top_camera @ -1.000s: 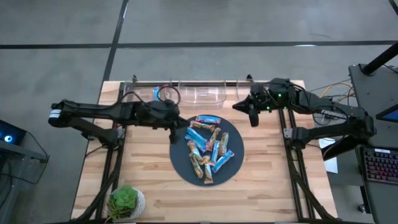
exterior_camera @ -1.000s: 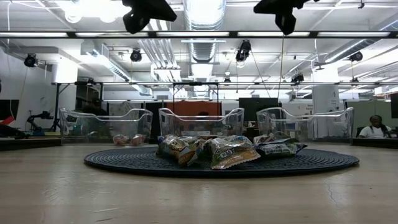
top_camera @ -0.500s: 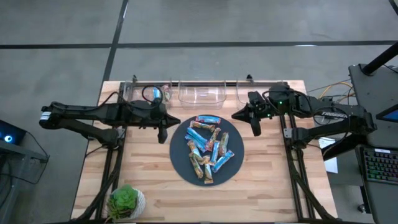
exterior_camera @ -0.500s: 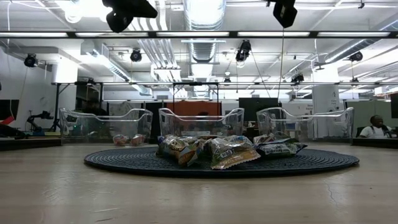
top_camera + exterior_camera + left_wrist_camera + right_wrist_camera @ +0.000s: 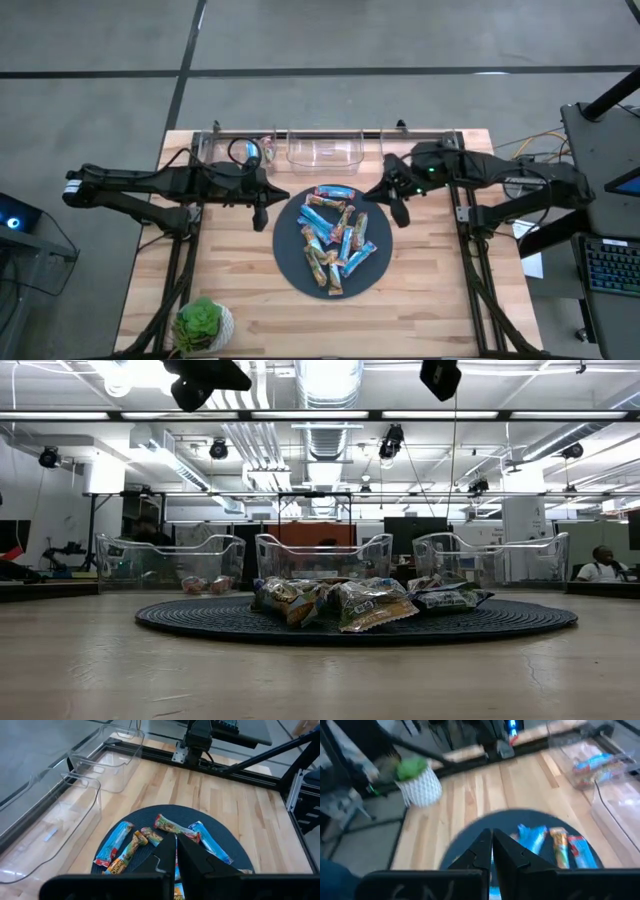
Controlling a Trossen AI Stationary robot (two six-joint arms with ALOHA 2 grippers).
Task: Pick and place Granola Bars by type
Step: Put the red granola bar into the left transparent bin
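high view: granola bars (image 5: 333,238) heaped on dark mat (image 5: 290,268). left gripper (image 5: 262,213) and right gripper (image 5: 398,211) hover beside it, both closed, empty. risk: overlapping wrappers, a descent may snag two bars.

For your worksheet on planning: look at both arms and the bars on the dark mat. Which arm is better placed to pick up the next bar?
Probably either. The left gripper and right gripper, both shut and empty, hang at opposite edges of the mat, about equally near the bars.
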